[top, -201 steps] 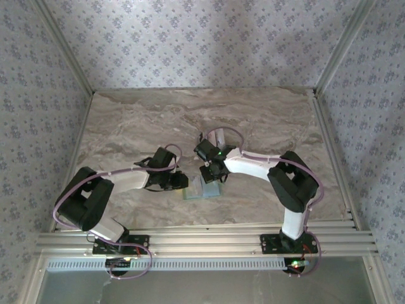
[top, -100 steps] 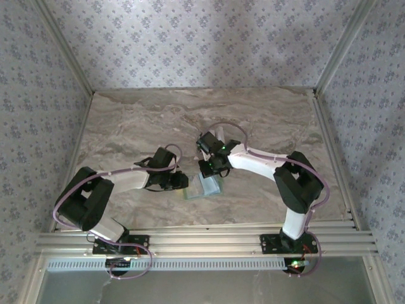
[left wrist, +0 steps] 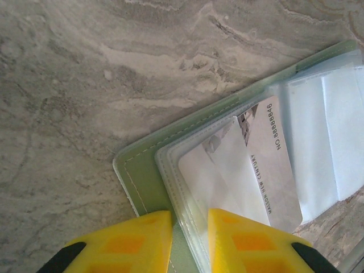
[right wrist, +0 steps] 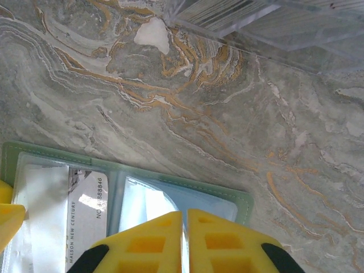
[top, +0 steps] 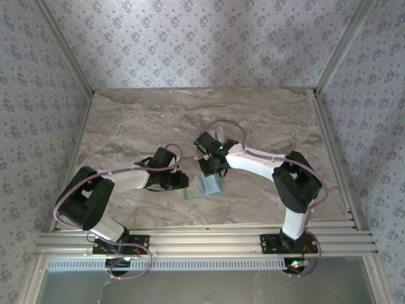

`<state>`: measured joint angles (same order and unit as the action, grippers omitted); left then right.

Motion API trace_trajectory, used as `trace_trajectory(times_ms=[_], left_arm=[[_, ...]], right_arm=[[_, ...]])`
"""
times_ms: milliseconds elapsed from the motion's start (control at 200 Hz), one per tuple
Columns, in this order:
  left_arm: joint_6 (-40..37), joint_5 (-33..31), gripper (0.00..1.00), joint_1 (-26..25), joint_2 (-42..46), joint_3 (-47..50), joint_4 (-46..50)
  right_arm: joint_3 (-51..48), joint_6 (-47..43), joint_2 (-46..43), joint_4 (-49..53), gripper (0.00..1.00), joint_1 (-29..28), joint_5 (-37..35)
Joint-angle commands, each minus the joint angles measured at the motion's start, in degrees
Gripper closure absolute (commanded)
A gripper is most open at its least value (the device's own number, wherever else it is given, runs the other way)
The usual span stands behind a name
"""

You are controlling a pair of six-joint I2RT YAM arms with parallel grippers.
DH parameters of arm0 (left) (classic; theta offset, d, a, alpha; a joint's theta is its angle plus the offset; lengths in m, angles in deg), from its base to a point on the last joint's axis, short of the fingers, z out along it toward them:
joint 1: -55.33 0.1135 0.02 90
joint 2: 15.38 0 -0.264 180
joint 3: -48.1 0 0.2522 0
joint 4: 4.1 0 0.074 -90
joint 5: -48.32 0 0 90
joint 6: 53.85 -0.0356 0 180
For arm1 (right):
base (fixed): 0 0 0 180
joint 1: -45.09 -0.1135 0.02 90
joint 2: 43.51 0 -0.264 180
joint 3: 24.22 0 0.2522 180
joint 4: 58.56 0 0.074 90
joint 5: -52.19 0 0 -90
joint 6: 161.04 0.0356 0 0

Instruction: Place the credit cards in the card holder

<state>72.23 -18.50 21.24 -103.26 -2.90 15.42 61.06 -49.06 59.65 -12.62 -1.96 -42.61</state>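
Note:
The pale-green card holder (top: 204, 189) lies open on the marble, its clear pockets facing up. My left gripper (top: 181, 181) is part open at its left edge; in the left wrist view the yellow fingers (left wrist: 189, 219) straddle the green cover (left wrist: 145, 170) and the clear pocket edge. Two credit cards sit in the pockets, a white one (left wrist: 222, 170) and a silvery numbered one (left wrist: 273, 159). My right gripper (top: 212, 166) hovers over the holder's far side, jaws almost together (right wrist: 185, 216) above a curled clear pocket (right wrist: 148, 205). The numbered card (right wrist: 85, 210) shows there too.
A clear plastic stand (right wrist: 256, 23) (top: 218, 135) sits on the table just behind the holder, close to the right gripper. Patterned walls enclose the table on three sides. Bare marble lies to the left and at the back.
The right gripper has drawn back a little from the holder's middle toward its far edge. The left arm and the holder have stayed put.

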Motion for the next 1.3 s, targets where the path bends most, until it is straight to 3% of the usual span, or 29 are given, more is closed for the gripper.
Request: trace_trajectory(times_ms=[0,185,820,1119,1294], left_arm=[[-0.39,-0.24,0.76,-0.1,-2.05,-0.21,-0.38],[-0.39,-0.24,0.76,-0.1,-1.99,-0.19,-0.31],[0.13,0.46,0.76,0.68,0.08,0.46,-0.67],[0.62,0.91,0.75,2.94,3.88,2.25,-0.71],[0.57,-2.08,0.74,4.36,8.17,3.53,1.22]], right_arm=[[1.27,-0.29,0.76,1.51,0.91,-0.58,0.2],[0.55,-0.52,-0.03,0.45,1.0,-0.35,5.06],[-1.61,3.6,-0.46,-10.97,1.0,3.27,24.99],[-0.36,6.63,2.85,-14.38,1.0,3.36,26.6],[0.08,7.59,4.49,-15.62,1.0,3.16,27.15]])
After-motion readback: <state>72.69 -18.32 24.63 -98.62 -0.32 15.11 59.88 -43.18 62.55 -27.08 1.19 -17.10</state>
